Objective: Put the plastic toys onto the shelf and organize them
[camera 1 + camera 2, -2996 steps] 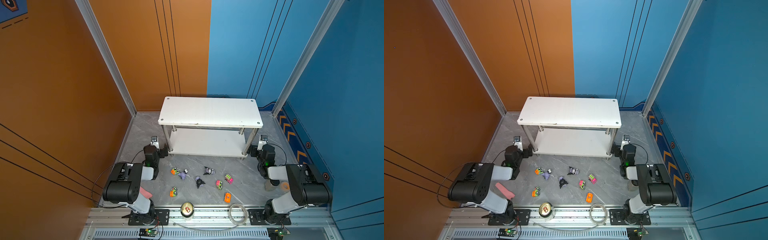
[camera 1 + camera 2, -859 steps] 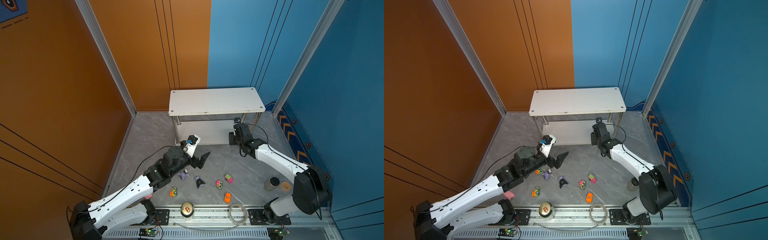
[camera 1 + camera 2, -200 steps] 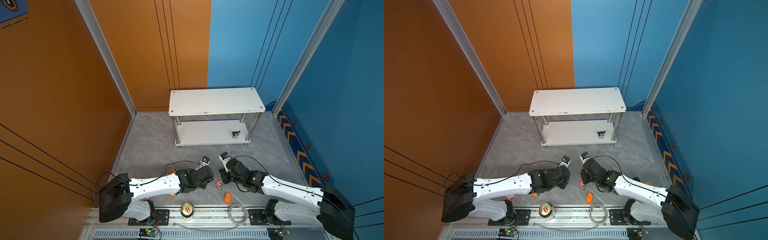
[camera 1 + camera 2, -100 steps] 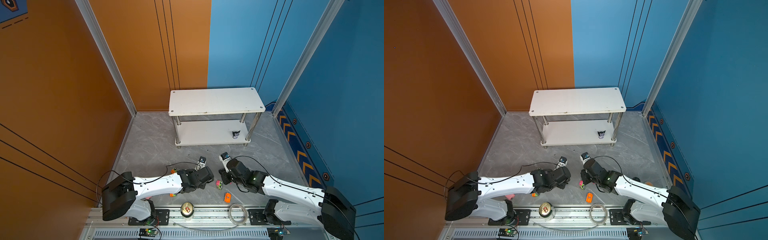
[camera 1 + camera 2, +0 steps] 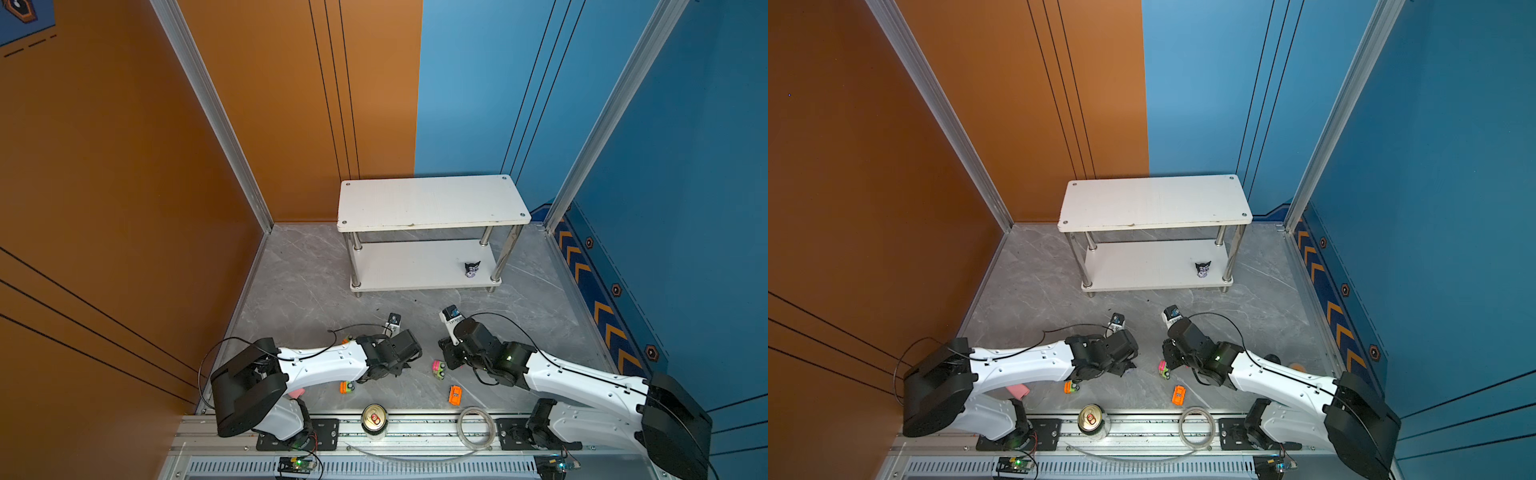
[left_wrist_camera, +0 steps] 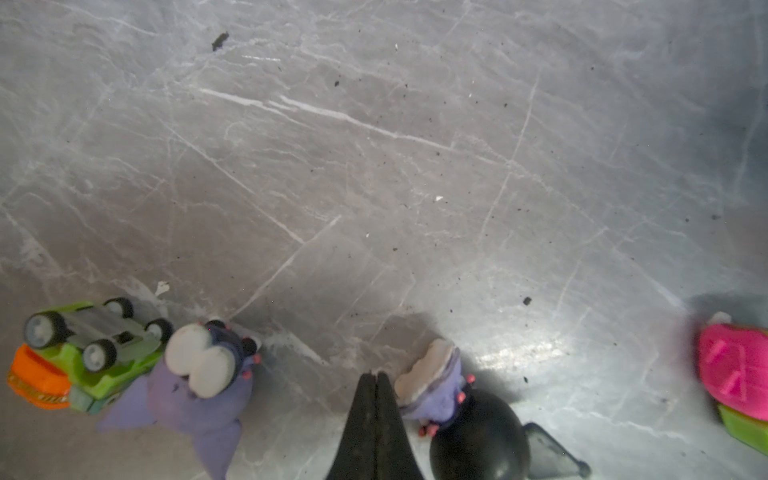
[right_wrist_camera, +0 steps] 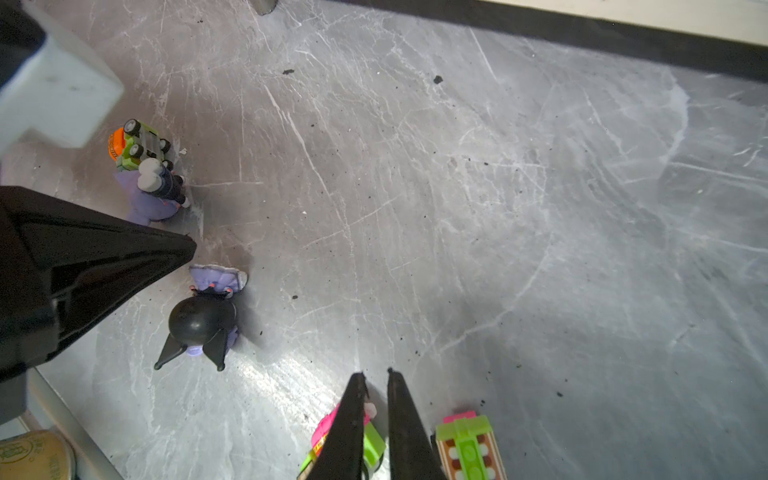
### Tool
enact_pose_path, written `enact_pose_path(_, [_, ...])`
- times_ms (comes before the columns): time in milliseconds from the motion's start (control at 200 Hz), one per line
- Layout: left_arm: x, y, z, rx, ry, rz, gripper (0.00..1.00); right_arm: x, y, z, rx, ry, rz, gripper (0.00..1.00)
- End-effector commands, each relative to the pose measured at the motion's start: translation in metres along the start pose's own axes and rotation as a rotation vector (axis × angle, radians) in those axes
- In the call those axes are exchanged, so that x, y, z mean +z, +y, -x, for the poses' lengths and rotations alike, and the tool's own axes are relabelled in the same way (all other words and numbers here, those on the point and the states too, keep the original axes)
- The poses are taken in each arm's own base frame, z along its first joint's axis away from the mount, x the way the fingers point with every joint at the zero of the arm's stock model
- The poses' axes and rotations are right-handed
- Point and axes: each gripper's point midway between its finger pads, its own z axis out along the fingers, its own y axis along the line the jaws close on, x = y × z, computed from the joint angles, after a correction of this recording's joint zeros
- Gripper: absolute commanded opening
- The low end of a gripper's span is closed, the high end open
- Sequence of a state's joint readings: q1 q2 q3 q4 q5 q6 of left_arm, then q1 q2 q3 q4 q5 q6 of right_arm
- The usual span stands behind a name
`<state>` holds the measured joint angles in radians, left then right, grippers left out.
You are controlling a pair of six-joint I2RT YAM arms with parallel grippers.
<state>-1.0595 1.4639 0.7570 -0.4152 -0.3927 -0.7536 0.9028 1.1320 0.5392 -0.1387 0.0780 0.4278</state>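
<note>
Right gripper [image 7: 376, 372] half hides pink car [image 7: 324, 428], grip unclear; left gripper [image 6: 375, 376] closed

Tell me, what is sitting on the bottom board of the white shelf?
One little black-and-purple figurine sits on the bottom board of the shelf, near its right end. The rest that shows is bare. The top board doesn't hide the back strip, so I can tell it's bare too.

The shelf [image 5: 432, 203] is white (floor [image 5: 299, 270] grey, veined).
</note>
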Motion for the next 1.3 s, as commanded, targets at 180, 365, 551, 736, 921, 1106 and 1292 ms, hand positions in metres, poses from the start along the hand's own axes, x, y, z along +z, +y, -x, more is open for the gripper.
enact_pose_path(180, [-0.019, -0.007, 0.013, -0.028, -0.029, -0.07, 0.0, 0.005, 0.001, -0.002, 0.021, 0.013, 0.009, 0.14])
enact_pose_path(365, [-0.02, -0.011, 0.004, -0.038, -0.015, -0.098, 0.0, 0.012, 0.004, -0.003, 0.025, 0.03, 0.016, 0.15])
enact_pose_path(551, [-0.014, -0.02, 0.0, -0.038, 0.009, -0.122, 0.0, 0.017, 0.008, -0.004, 0.024, 0.042, 0.021, 0.15])
enact_pose_path(736, [-0.014, -0.025, 0.004, -0.019, 0.009, -0.128, 0.0, 0.022, 0.012, -0.003, 0.02, 0.05, 0.025, 0.15])
enact_pose_path(921, [0.001, -0.012, -0.006, -0.027, 0.038, -0.091, 0.0, 0.022, 0.014, -0.001, 0.015, 0.053, 0.03, 0.15])
enact_pose_path(1106, [0.011, -0.007, -0.006, -0.054, 0.036, -0.099, 0.0, 0.021, 0.013, -0.001, 0.006, 0.058, 0.022, 0.14])
enact_pose_path(1292, [0.025, 0.004, -0.011, -0.076, 0.064, -0.092, 0.0, 0.018, 0.015, 0.001, 0.007, 0.051, 0.033, 0.15])
